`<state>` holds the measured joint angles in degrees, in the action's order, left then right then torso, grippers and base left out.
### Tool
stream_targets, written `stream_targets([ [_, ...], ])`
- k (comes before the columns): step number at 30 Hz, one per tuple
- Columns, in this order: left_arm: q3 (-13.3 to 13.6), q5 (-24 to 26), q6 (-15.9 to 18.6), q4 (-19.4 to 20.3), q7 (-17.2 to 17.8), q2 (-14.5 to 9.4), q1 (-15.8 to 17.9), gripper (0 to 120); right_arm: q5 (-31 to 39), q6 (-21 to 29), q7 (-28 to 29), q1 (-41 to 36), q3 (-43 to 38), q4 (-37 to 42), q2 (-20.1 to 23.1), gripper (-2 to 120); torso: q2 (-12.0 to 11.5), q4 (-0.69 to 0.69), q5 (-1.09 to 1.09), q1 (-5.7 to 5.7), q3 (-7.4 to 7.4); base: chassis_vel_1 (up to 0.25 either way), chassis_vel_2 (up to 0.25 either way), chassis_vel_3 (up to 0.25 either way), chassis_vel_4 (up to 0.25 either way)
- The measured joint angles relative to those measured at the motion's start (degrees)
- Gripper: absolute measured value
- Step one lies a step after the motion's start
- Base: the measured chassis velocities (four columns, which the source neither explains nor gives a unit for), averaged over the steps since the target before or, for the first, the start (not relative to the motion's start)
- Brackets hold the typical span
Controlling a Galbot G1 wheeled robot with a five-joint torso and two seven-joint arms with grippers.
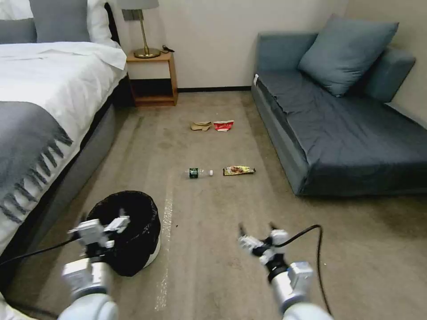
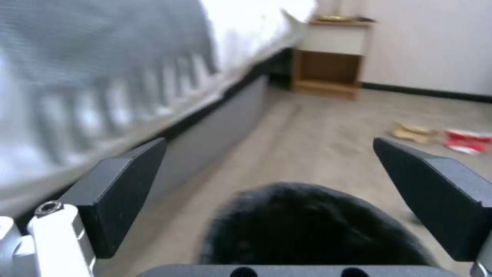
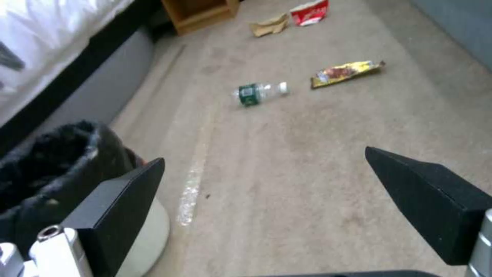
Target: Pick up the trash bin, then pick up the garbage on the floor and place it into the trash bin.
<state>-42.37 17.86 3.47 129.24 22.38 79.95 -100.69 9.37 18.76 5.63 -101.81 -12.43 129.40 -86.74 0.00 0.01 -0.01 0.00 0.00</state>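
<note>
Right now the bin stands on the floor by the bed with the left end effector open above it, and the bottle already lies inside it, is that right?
Not quite: the head view shows the bottle on the carpet, not in the bin. The left end effector is open above it.

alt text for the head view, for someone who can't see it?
Left gripper, open, hovers at the trash bin beside the bed; right gripper, open, hangs over bare carpet. Ahead lie a bottle, snack wrapper, brown paper and crushed cup, left of a sofa.

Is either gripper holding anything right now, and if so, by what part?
Nothing is held. The left gripper hangs open over the trash bin, and the right gripper is open above bare carpet.
</note>
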Motion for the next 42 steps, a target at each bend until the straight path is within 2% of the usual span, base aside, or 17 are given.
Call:
stream_targets([
  [1, -0.63, 1.75, 0.99, 0.93, 1.14, -0.86, -0.27, 100, 0.32, 0.04, 0.26, -0.08, 0.2, 0.48, 0.39, 100, 0.0, 0.03, -0.01, 0.0, 0.0, 0.0, 0.0, 0.0, 0.0],
  [2, -0.98, 2.78, 1.75, 1.37, 1.55, -1.78, 0.04, 100, 0.38, 0.01, 0.55, -0.13, 0.23, 0.47, 0.49, 100, 0.0, -0.02, 0.0, 0.0, 0.0, 0.0, 0.0, 0.0, 0.0],
  [12, -0.6, 3.54, 2.56, 1.58, 2.01, -2.5, -0.02, 100, -0.58, -2.06, 0.66, 0.03, 0.88, -0.9, 0.3, 100, 0.0, -0.01, 0.01, 0.0, 0.0, 0.0, 0.0, 0.0, 0.0],
  [14, -0.76, 4.06, 3.84, 1.58, 2.7, -2.75, -0.06, 100, -0.57, -2.24, 0.83, 0.23, 0.8, -1.07, 0.4, 100, 0.0, -0.01, 0.01, 0.0, 0.0, 0.0, 0.0, 0.0, 0.0],
  [15, -0.8, 4.88, 6.71, 1.75, 4.53, -3.46, -0.39, 100, -0.52, -2.47, 1.01, 0.29, 0.71, -1.23, 0.57, 100, 0.0, -0.01, 0.01, 0.0, 0.0, 0.0, 0.0, 0.0, 0.0],
  [16, -0.8, 4.88, 6.71, 1.75, 4.53, -3.46, -0.39, 100, -0.52, -2.47, 1.01, 0.29, 0.71, -1.23, 0.57, 100, 0.0, -0.01, 0.01, 0.0, 0.0, 0.0, 0.0, 0.0, 0.0],
  [18, -0.91, 6.47, 9.03, 2.0, 6.48, -4.37, -0.74, 100, -0.52, -2.89, 1.11, 0.18, 0.71, -1.5, 0.64, 100, 0.0, -0.01, 0.01, 0.0, 0.0, 0.0, 0.0, 0.0, 0.0],
  [20, -1.88, 11.74, 11.62, 2.08, 9.51, -5.89, -0.85, 100, -0.7, -4.07, 1.28, -0.13, 0.76, -2.47, 0.62, 100, 0.0, -0.01, 0.01, 0.0, 0.0, 0.0, 0.0, 0.0, 0.0],
  [22, -1.97, 13.23, 12.2, 2.13, 10.06, -6.22, -0.85, 100, -0.74, -4.27, 1.3, -0.14, 0.76, -2.63, 0.61, 100, 0.0, -0.01, 0.01, 0.0, 0.0, 0.0, 0.0, 0.0, 0.0],
  [25, -2.36, 21.9, 16.11, 3.19, 13.84, -7.94, -1.07, 100, -1.12, -5.49, 1.53, -0.13, 0.76, -3.94, 0.55, 100, 0.0, -0.01, 0.01, 0.0, 0.0, 0.0, 0.0, 0.0, 0.0],
  [26, -2.36, 21.9, 16.11, 3.19, 13.84, -7.94, -1.07, 100, -1.12, -5.49, 1.53, -0.13, 0.76, -3.94, 0.55, 100, 0.0, -0.01, 0.01, 0.0, 0.0, 0.0, 0.0, 0.0, 0.0],
  [29, -2.96, 28.06, 19.39, 3.47, 16.29, -8.45, -1.16, 100, -1.16, -6.16, 1.81, 0.32, 0.71, -4.78, 0.56, 100, 0.0, -0.01, 0.02, 0.0, 0.01, 0.0, 0.0, 0.0, 0.0],
  [30, -2.96, 28.06, 19.39, 3.47, 16.29, -8.45, -1.16, 100, -1.16, -6.16, 1.81, 0.32, 0.71, -4.78, 0.56, 100, 0.0, -0.01, 0.02, 0.0, 0.01, 0.0, 0.0, 0.0, 0.0],
  [34, -3.34, 37.81, 24.04, 1.65, 20.44, -8.11, 1.0, 100, -0.75, -6.25, 2.2, 1.33, 0.51, -4.99, 0.7, 100, 0.0, -0.01, 0.0, 0.0, 0.01, 0.0, 0.0, 0.0, 0.0],
  [37, -3.38, 39.9, 24.67, 0.73, 21.13, -8.01, 1.88, 100, -0.68, -6.25, 2.24, 1.67, 0.4, -5.04, 0.8, 100, 0.0, -0.01, 0.02, 0.0, 0.0, 0.0, 0.0, 0.0, 0.0],
  [42, -3.05, 43.3, 25.44, -3.4, 22.59, -7.99, 5.53, 100, -0.59, -6.32, 2.45, 2.13, 0.23, -5.37, 0.91, 100, 0.0, -0.01, 0.01, 0.0, 0.01, 0.0, 0.0, 0.0, 0.0],
])
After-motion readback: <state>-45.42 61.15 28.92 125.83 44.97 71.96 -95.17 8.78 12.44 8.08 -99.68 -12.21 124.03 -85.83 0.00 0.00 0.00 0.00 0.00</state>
